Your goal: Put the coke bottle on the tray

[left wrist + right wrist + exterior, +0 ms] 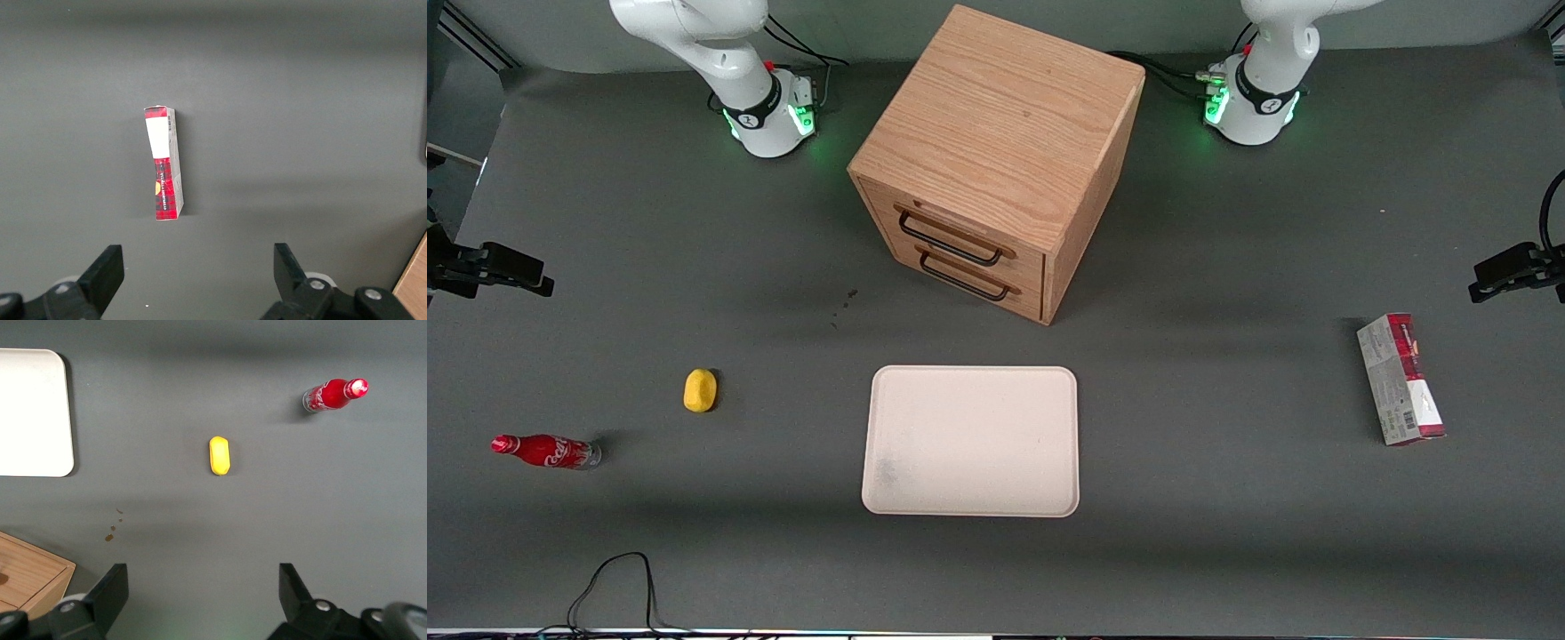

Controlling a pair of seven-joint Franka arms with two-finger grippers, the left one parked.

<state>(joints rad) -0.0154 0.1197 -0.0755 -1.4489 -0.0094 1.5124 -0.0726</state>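
Note:
The coke bottle (pixel 547 452), slim and red with white script and a red cap, seems to stand upright on the grey table toward the working arm's end. It also shows in the right wrist view (pixel 330 395). The pale beige tray (pixel 971 440) lies flat and bare in front of the wooden drawer cabinet, nearer the front camera, and one corner shows in the right wrist view (pixel 33 413). My right gripper (pixel 203 590) is open and empty, high above bare table and well apart from the bottle. It is at the left edge of the front view.
A small yellow object (pixel 700 390) lies between bottle and tray, also seen from the right wrist (pixel 219 455). The wooden two-drawer cabinet (pixel 996 160) stands mid-table. A red-and-grey carton (pixel 1400 378) lies toward the parked arm's end. A black cable (pixel 609 582) loops at the table's front edge.

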